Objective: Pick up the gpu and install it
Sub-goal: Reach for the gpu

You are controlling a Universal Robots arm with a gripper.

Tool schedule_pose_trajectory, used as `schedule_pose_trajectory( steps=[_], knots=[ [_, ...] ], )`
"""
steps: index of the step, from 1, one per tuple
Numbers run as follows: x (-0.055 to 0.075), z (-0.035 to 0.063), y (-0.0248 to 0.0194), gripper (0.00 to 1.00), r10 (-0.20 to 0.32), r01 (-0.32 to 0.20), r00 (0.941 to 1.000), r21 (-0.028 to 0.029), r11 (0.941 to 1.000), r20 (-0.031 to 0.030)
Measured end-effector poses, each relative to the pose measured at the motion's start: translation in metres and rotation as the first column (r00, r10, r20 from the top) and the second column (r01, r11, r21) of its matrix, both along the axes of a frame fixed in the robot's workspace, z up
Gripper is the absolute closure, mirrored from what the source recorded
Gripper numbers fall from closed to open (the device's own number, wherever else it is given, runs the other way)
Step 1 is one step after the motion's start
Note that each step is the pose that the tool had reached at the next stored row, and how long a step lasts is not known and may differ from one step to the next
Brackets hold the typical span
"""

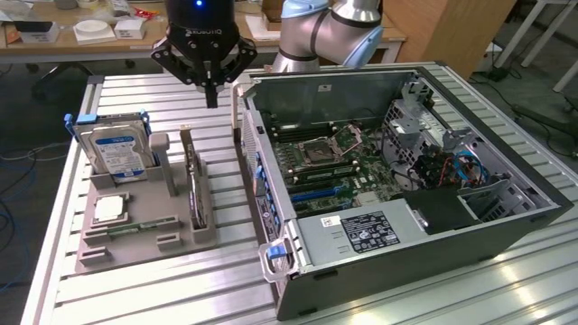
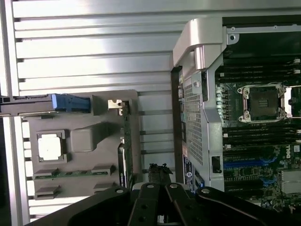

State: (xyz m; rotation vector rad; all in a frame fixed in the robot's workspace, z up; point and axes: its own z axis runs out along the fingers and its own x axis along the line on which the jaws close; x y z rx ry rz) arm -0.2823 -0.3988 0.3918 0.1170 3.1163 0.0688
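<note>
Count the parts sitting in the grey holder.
4: hard drive upright at the back, gpu on edge on the case side, processor flat in the middle, memory stick flat in front of it. None seems hidden.

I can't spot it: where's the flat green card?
Exterior view's left: the gpu stands on edge in the grey holder, between blue-labelled hard drive and black computer case.

"robotiq" brand on end effector (image 1: 212, 96) body
</note>
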Motion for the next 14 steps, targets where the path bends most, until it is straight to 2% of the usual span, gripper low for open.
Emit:
schedule_pose_trajectory(
  steps=[14],
  knots=[
    [-0.022,-0.0001,0.0,0.9,0.0,0.0,1.0,0.0,1.0,-0.0011]
  ],
)
